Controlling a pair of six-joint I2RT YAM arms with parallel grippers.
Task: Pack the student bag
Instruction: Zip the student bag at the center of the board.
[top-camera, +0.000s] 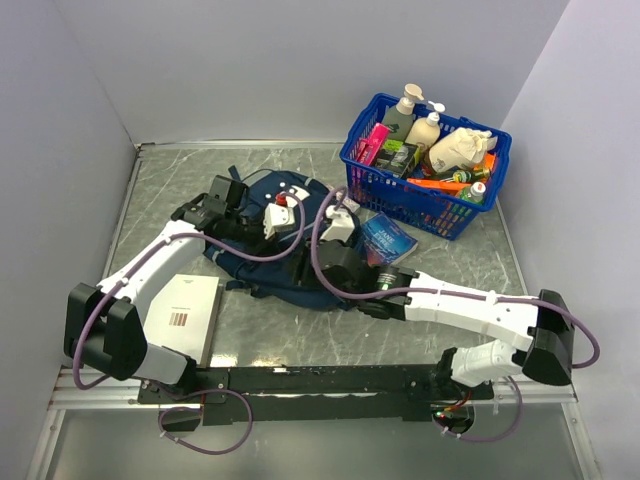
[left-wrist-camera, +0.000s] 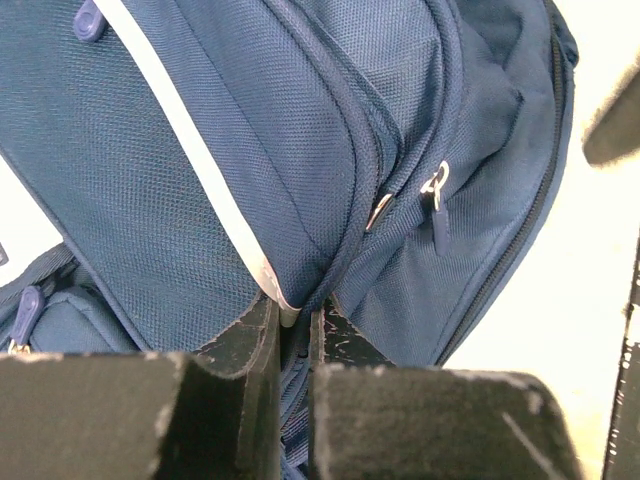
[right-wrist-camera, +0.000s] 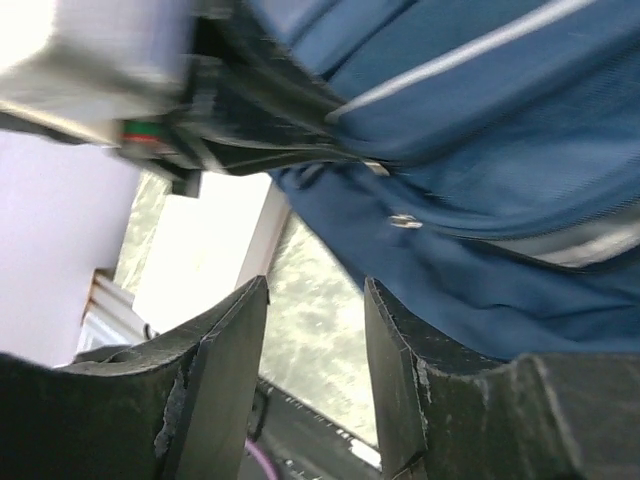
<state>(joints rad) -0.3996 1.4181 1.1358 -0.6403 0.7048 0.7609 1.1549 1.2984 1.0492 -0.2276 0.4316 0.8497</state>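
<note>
Student bag (top-camera: 270, 272) between book (top-camera: 185, 315) and basket (top-camera: 400, 197)

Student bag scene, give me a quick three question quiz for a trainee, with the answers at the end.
1. True or false: the left gripper is pinching fabric of the student bag.
2. The right gripper is: A) shut on a zip pull, B) open and empty, C) holding a bottle.
3. Where does the blue basket stand relative to the bag?
Key: 1 true; 2 B; 3 beyond it, to the right.
</note>
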